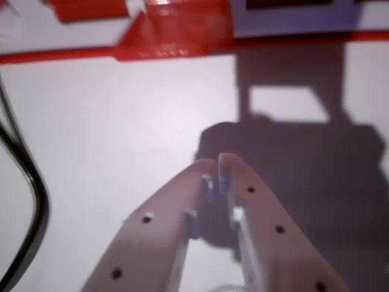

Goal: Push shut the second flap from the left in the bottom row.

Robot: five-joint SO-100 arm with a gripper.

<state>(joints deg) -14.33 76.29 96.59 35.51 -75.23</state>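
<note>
End effector (216,162) closed; red flap (176,33) well ahead.

Gripper (216,163) came up from the bottom edge of the frame, jaws nearly together, only a thin slit between the tips, nothing held. It hung over a bare white table (121,134). Ahead of the tips, along the top edge, sat a red board (73,56) with one red flap (176,30) tilted open, blurred. Black cable (33,182) ran down the wrist view's left. The arm's shadow (298,140) fell right of the tips.
</note>
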